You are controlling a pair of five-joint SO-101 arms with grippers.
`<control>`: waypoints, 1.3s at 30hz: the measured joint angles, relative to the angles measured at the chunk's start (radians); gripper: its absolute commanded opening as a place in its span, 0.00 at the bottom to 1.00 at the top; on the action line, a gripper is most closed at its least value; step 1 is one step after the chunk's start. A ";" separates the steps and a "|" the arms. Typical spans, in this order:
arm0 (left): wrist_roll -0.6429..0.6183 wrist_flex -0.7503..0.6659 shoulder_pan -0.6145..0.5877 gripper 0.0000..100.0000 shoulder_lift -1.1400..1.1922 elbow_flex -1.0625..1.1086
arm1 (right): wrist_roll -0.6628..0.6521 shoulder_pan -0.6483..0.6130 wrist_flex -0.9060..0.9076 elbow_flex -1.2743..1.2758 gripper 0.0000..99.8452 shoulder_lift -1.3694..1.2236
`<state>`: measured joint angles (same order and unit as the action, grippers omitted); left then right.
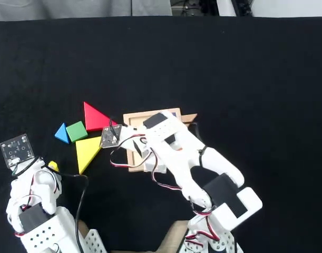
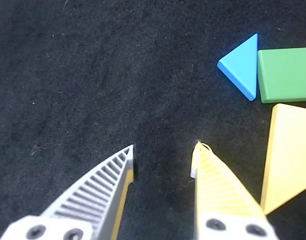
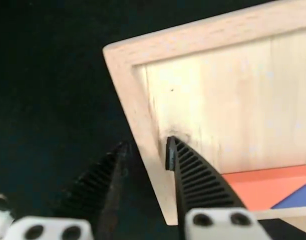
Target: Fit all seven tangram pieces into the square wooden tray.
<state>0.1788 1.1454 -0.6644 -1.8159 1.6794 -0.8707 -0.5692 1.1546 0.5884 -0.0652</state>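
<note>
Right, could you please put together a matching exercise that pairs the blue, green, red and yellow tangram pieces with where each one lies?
Things:
1. blue triangle
2. green square
3. red triangle
4. yellow triangle

Places:
A. nearest the wooden tray
B. closest to the open left hand
C. farthest from the tray
D. between pieces 1 and 3

Pairs: 1-C, 2-D, 3-A, 4-B.
</note>
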 measured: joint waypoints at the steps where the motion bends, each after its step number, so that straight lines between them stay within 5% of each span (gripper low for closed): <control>1: 0.000 0.000 0.000 0.19 0.000 0.000 | 0.000 0.000 -0.018 0.012 0.12 0.002; 6: 0.000 0.000 0.000 0.19 0.000 0.000 | 0.008 -0.006 -0.075 0.040 0.01 0.014; 28: 0.000 0.000 0.000 0.19 0.000 0.000 | 0.137 -0.095 -0.003 -0.025 0.16 0.018; 39: 0.000 0.000 0.000 0.20 0.000 0.000 | 0.212 -0.066 0.226 -0.115 0.16 0.480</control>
<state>0.1788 1.1454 -0.6644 -1.8159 1.6794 -0.6590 -0.6352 1.3802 0.4733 0.4150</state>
